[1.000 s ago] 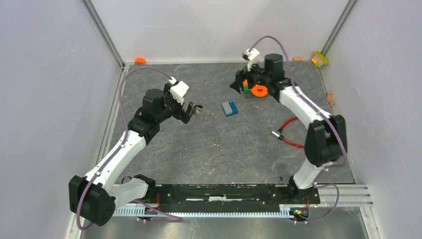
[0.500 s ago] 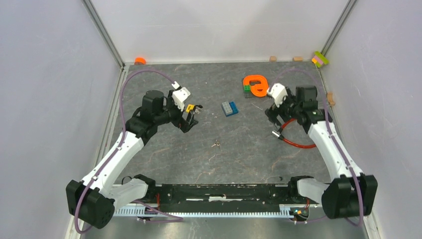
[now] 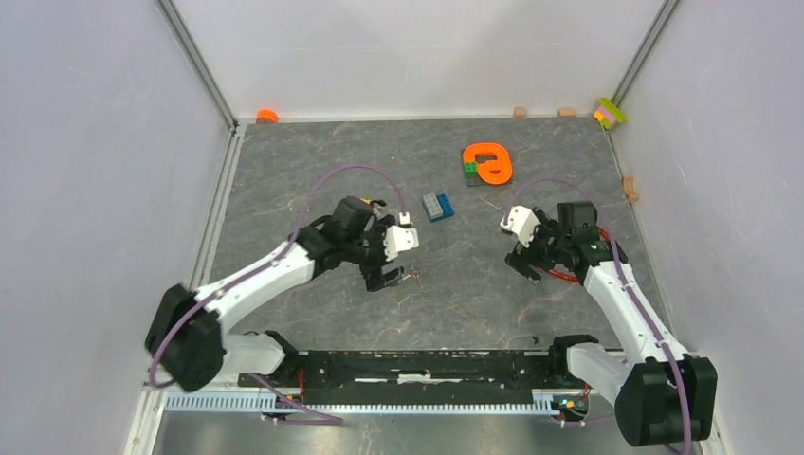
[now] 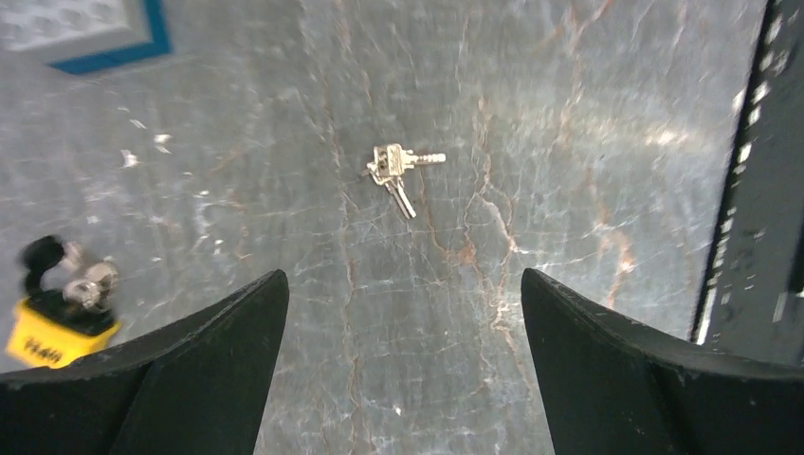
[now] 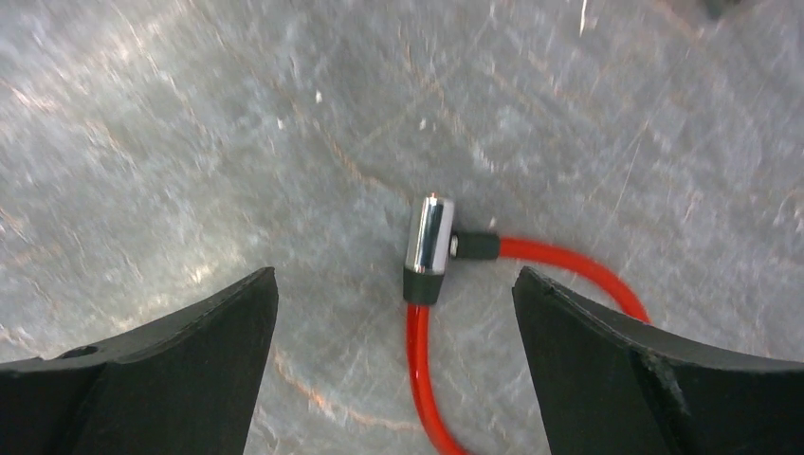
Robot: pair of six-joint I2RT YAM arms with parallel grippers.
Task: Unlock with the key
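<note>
The key (image 4: 398, 171) is a tiny silver bunch lying flat on the grey marbled table (image 4: 569, 114). It also shows in the top view as the key (image 3: 411, 275). My left gripper (image 4: 403, 275) hangs open just short of it, nothing between its fingers; from above, the left gripper (image 3: 386, 276) sits right beside the key. The little yellow padlock (image 4: 52, 327) lies off the left finger. My right gripper (image 5: 394, 273) is open above a red cable (image 5: 422, 379) with a chrome plug (image 5: 429, 237), touching neither. From above, the right gripper (image 3: 527, 266) covers most of that cable.
A blue brick (image 3: 437, 206) lies mid-table beyond the key. An orange ring piece (image 3: 489, 163) with a green brick sits further back. Small blocks (image 3: 611, 113) and an orange cap (image 3: 267, 116) line the back wall. The black base rail (image 4: 758, 237) runs along the near edge.
My left arm swung from the padlock's spot toward the near middle and now hovers by the key. My right arm came forward from by the orange piece to above the red cable.
</note>
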